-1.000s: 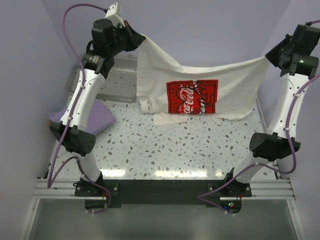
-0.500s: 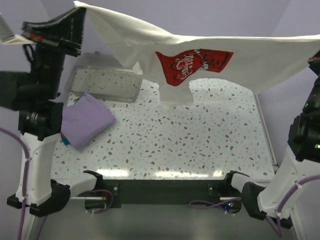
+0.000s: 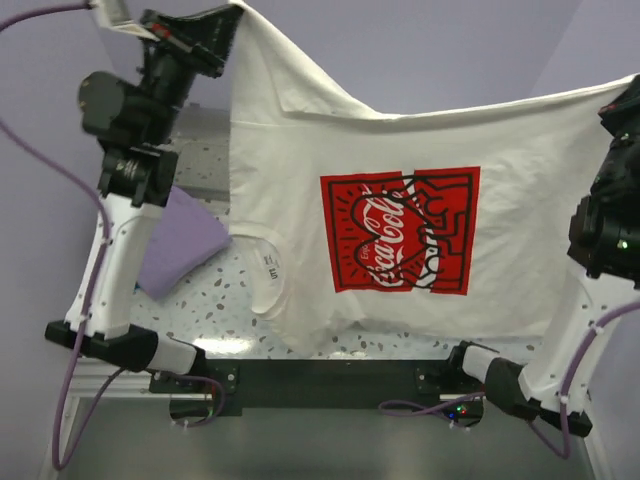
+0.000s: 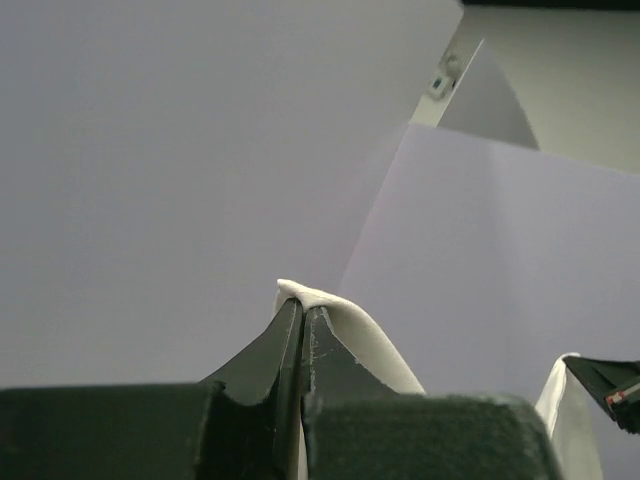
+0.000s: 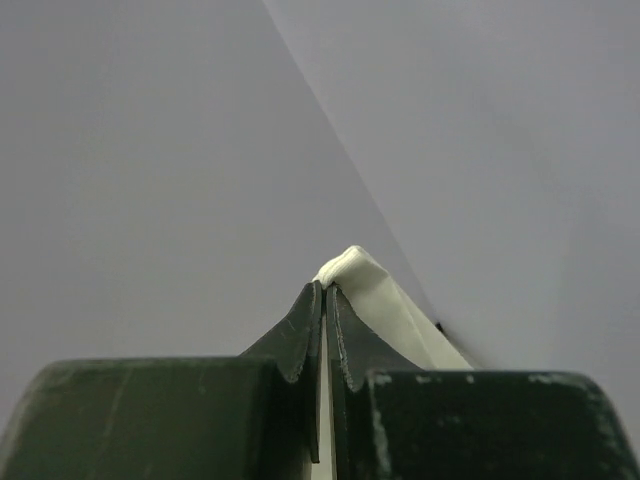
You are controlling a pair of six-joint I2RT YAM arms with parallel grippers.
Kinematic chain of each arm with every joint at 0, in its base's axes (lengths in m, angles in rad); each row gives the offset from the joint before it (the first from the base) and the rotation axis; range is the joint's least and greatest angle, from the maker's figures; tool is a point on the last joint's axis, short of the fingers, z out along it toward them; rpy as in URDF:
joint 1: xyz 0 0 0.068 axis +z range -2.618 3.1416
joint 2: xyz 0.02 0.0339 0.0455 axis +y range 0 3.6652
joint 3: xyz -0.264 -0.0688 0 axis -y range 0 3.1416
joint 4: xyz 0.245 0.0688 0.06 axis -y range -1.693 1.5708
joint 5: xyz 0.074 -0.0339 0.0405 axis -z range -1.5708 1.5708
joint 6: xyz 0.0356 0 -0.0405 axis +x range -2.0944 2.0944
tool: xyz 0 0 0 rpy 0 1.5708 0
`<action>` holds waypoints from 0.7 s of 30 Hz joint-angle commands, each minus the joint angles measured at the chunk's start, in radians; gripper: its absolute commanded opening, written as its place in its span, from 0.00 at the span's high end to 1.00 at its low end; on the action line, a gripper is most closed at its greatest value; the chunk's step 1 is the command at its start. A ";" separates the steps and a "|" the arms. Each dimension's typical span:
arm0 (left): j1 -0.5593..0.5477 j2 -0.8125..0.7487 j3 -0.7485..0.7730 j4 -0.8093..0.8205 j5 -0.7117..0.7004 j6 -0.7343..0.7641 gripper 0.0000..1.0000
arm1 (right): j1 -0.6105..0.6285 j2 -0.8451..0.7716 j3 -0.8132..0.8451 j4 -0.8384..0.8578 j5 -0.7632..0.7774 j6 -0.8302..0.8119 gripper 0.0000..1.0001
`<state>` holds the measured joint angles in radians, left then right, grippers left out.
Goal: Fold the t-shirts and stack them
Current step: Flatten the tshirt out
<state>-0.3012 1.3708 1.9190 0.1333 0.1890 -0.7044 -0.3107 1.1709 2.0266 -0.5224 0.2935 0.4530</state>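
L gripper (image 4: 302, 312) was clamped tight on one top corner of the cream-white t-shirt (image 3: 300, 150); R gripper (image 5: 324, 290) was pinched on the opposite corner, cloth bunched at the tips of both. Shirt hung spread wide betw. the two arms, above the counter (image 3: 215, 300), w/ red logo print (image 3: 400, 232) facing the top cam. Lavender t-shirt (image 3: 182, 240) lay folded on the counter's left side, partly behind the L arm.

Both arms are reaching high, the left gripper (image 4: 302, 306) at eleven o'clock and the right gripper (image 5: 324, 289) at two o'clock, each pinching the white t-shirt (image 3: 400, 150).
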 commanded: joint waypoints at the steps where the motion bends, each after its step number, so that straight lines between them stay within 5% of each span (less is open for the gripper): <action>1: 0.008 0.128 0.003 -0.078 0.081 -0.044 1.00 | -0.002 0.093 -0.084 -0.039 -0.030 0.010 1.00; 10: 0.008 0.260 0.005 -0.130 0.153 -0.047 1.00 | -0.004 0.150 -0.160 -0.090 -0.042 0.019 1.00; 21: 0.007 0.027 -0.078 -0.074 0.026 -0.037 1.00 | -0.004 0.023 -0.072 -0.009 0.038 0.003 1.00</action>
<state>-0.3012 1.5326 1.8523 -0.0723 0.2794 -0.7403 -0.3103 1.2778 1.9015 -0.6498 0.2691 0.4694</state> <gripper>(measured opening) 0.021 0.014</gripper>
